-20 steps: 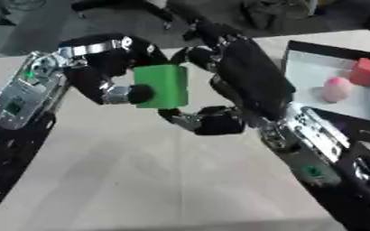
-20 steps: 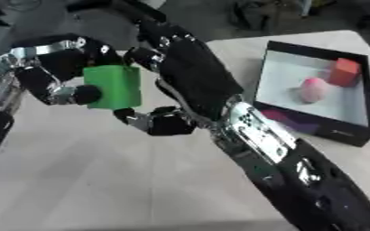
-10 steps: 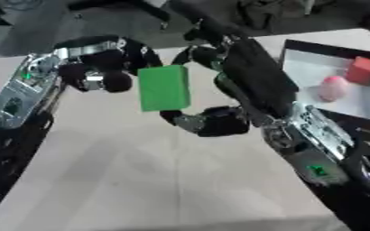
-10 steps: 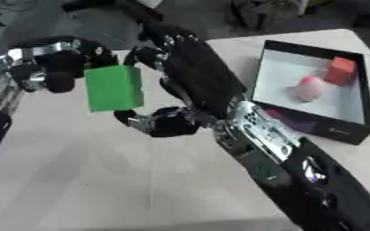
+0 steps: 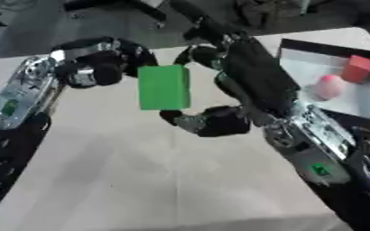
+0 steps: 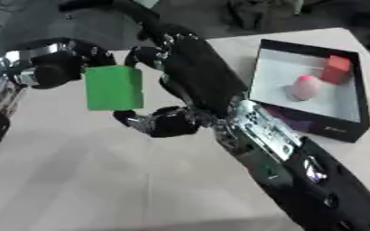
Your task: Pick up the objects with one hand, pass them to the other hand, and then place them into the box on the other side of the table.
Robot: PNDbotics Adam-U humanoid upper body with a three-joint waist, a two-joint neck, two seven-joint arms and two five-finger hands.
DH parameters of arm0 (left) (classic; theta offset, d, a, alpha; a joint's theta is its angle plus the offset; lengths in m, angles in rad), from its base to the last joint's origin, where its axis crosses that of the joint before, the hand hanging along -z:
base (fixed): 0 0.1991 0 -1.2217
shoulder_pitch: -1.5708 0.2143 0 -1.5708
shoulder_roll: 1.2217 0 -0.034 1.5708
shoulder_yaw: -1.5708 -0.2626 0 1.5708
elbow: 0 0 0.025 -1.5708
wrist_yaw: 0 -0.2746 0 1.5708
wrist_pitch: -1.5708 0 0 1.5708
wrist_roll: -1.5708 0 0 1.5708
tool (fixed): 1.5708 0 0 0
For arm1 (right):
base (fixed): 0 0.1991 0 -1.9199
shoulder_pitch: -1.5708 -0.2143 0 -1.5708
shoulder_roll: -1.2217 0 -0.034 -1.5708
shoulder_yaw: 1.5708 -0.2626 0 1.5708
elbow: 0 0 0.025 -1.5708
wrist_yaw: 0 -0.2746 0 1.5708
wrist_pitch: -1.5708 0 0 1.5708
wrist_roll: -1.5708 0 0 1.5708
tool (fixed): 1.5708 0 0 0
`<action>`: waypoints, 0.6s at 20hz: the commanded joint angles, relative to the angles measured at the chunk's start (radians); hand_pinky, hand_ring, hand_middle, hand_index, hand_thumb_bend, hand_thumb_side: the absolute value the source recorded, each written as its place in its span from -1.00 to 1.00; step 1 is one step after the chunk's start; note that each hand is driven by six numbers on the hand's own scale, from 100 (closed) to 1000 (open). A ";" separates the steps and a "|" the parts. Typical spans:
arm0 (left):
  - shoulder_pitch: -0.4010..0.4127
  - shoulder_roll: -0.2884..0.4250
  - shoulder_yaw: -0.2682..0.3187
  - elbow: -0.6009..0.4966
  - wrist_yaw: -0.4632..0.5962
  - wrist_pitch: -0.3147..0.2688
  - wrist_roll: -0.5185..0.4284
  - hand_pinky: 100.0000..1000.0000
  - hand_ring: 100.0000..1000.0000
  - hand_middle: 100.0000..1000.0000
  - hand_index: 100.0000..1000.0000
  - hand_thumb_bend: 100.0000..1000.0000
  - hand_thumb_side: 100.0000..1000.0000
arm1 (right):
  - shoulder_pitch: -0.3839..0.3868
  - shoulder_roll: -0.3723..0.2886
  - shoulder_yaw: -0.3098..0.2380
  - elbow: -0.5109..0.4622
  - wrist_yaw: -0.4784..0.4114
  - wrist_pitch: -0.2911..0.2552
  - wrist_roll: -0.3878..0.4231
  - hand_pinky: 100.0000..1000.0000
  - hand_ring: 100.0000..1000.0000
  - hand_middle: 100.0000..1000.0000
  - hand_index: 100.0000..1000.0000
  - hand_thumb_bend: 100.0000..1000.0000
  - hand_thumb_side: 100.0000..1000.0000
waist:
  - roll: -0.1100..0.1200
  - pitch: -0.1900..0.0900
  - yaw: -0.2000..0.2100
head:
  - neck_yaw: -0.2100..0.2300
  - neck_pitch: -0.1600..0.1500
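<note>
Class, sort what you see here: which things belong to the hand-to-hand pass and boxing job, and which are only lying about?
Part of the job: green block; left hand; right hand; box; red block and pink rounded object, both already in the box.

Only lying about: dark items beyond the table's far edge, too indistinct to name.

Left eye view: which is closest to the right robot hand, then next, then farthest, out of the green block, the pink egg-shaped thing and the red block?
1. green block, touching the right robot hand, left of it.
2. pink egg-shaped thing, in the box, right.
3. red block, far right corner.
</note>
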 commanded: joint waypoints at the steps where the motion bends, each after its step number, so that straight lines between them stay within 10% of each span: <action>1: -0.013 0.042 0.044 0.016 -0.015 -0.021 0.004 0.27 0.09 0.12 0.37 0.05 0.29 | -0.008 -0.030 -0.026 -0.022 0.001 0.007 -0.002 0.41 0.45 1.00 -0.56 -0.18 -0.40 | -0.005 -0.012 0.000 | -0.015 -0.011; 6: -0.001 0.132 0.167 0.136 -0.083 -0.074 0.073 0.28 0.11 0.14 0.36 0.04 0.20 | 0.036 -0.116 -0.113 -0.003 0.004 0.063 -0.042 0.34 0.42 1.00 -0.58 -0.09 -0.43 | -0.008 -0.017 0.001 | -0.084 -0.011; 12: 0.130 0.268 0.359 0.128 -0.073 -0.170 0.449 0.27 0.10 0.13 0.37 -0.13 0.09 | 0.134 -0.225 -0.292 0.241 -0.093 0.305 -0.262 0.13 0.28 1.00 -0.64 0.18 -0.57 | 0.001 -0.011 0.001 | -0.147 -0.023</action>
